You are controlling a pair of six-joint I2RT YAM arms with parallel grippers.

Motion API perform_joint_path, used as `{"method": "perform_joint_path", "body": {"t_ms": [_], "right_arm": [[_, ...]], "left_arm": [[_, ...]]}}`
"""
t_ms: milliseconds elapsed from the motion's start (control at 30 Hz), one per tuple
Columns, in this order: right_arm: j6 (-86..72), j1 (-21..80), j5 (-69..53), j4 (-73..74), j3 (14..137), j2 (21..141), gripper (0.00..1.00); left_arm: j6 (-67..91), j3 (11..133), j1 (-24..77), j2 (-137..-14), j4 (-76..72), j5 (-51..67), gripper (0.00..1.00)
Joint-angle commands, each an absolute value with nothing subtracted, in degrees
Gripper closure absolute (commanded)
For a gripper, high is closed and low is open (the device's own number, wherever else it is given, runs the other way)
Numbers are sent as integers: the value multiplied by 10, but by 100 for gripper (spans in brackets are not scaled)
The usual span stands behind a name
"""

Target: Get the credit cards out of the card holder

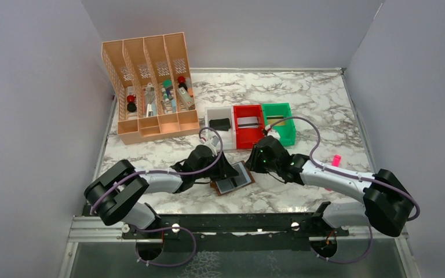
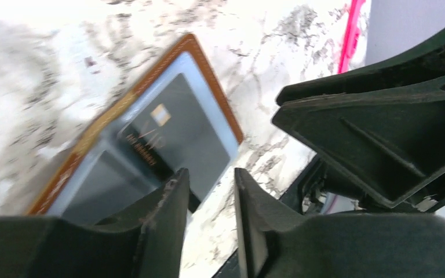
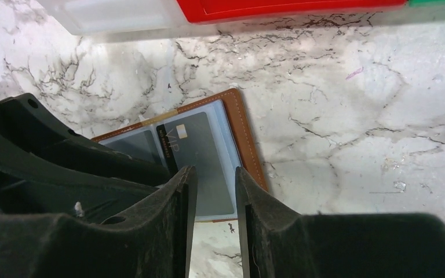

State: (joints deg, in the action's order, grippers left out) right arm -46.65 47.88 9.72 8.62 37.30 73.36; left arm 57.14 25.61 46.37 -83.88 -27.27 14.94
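My left claw (image 2: 211, 176) is over the card holder (image 1: 233, 179) and my right claw (image 3: 215, 172) is at its 2 o'clock corner. Both are narrowly parted with nothing between the fingers. The holder lies open and flat on the marble table (image 1: 324, 98), a grey card (image 3: 200, 156) in its clear sleeve, with the red bin (image 1: 248, 124) at its 12 o'clock.

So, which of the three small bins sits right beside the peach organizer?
The white bin, leftmost in the row, holding a black item. The red bin is in the middle and the green bin at the right end.
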Motion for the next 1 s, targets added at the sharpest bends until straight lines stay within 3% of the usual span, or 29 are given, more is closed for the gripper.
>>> {"method": "perform_joint_path", "body": {"t_ms": [0, 233, 600, 967], "right_arm": [[-443, 477, 68, 70, 360, 723, 66], [-397, 477, -70, -6, 373, 787, 69], [-368, 477, -2, 60, 405, 869, 68], [-351, 477, 46, 98, 402, 867, 65]], "left_arm": [[560, 217, 465, -772, -281, 84, 59], [536, 240, 465, -742, -201, 80, 54], [539, 259, 465, -802, -192, 117, 51], [556, 251, 465, -839, -182, 93, 48]]}}
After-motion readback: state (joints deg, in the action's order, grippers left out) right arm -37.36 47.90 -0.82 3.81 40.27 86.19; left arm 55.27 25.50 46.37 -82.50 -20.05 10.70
